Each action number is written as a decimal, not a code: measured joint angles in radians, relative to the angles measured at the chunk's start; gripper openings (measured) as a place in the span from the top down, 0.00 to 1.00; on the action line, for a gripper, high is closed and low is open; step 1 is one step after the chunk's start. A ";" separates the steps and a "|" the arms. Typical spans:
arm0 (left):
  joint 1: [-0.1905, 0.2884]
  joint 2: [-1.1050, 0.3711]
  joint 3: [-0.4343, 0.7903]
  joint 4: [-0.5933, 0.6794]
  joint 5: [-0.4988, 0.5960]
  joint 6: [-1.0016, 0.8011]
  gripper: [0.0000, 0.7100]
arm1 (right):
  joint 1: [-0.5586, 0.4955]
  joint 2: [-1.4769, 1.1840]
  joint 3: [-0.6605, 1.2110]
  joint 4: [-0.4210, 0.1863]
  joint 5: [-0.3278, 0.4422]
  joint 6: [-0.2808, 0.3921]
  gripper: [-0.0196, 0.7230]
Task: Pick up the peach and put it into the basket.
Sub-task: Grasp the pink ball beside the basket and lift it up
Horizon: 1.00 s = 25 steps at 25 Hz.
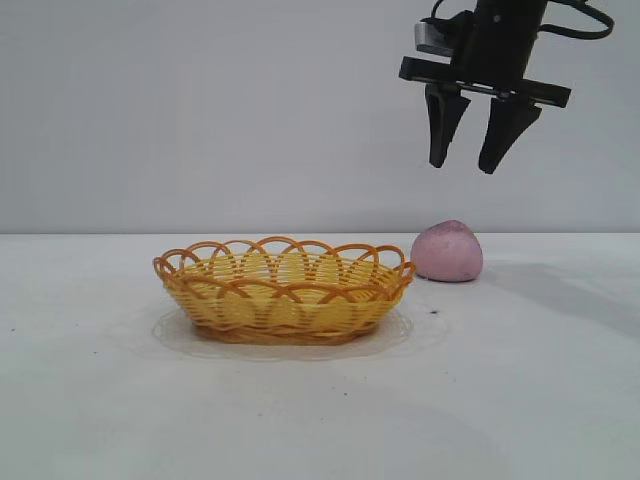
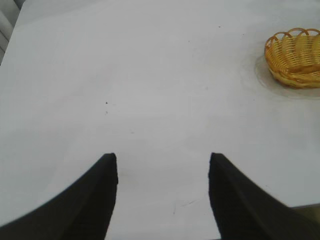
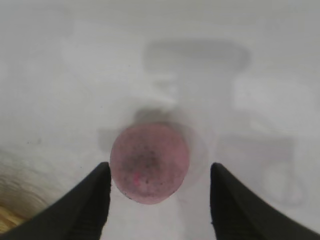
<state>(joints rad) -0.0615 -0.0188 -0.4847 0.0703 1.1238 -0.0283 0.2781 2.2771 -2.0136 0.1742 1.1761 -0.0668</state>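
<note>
The right tool (image 1: 468,160) hangs in the upper right of the exterior view, its two dark fingers spread apart and pointing down, well above the peach (image 1: 447,252) and holding nothing. In the right wrist view the peach (image 3: 149,163) sits between the two spread fingers but far below them, so the tool looks lined up over it and no grasp has begun. The peach rests on the white desk (image 1: 520,380) at centre right of the exterior view, just beside the right end of the basket (image 1: 284,292), near it but apparently not touching. The basket lies empty at the centre. By my reckoning the whole task remains: descent, grip, lift, carry over the looped rim, release. The left tool (image 2: 162,162) hovers spread over bare desk, the basket (image 2: 294,57) at that view's upper right. Nothing blocks the way down.
</note>
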 joint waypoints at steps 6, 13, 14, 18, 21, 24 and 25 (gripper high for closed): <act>0.043 0.000 0.000 0.000 0.000 0.002 0.50 | 0.000 0.043 0.000 0.037 0.004 -0.002 0.41; 0.049 0.000 0.000 0.000 -0.002 0.002 0.50 | 0.027 0.134 -0.004 0.052 -0.015 -0.037 0.87; 0.049 0.000 0.000 0.000 -0.002 0.002 0.50 | 0.034 0.119 -0.004 0.052 -0.015 -0.049 0.91; 0.049 0.000 0.000 0.000 -0.002 0.002 0.50 | 0.093 0.016 -0.002 0.050 0.039 -0.107 0.97; 0.049 0.000 0.000 0.000 -0.002 0.002 0.50 | 0.157 -0.082 -0.002 0.061 0.052 -0.127 0.97; 0.049 0.000 0.000 0.000 -0.002 0.002 0.50 | 0.220 -0.141 -0.002 0.077 0.059 -0.134 0.97; 0.049 0.000 0.000 0.000 -0.002 0.002 0.50 | 0.243 -0.148 -0.002 0.080 0.059 -0.134 0.97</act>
<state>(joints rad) -0.0128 -0.0188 -0.4847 0.0703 1.1219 -0.0261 0.5207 2.1288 -2.0157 0.2546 1.2352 -0.2004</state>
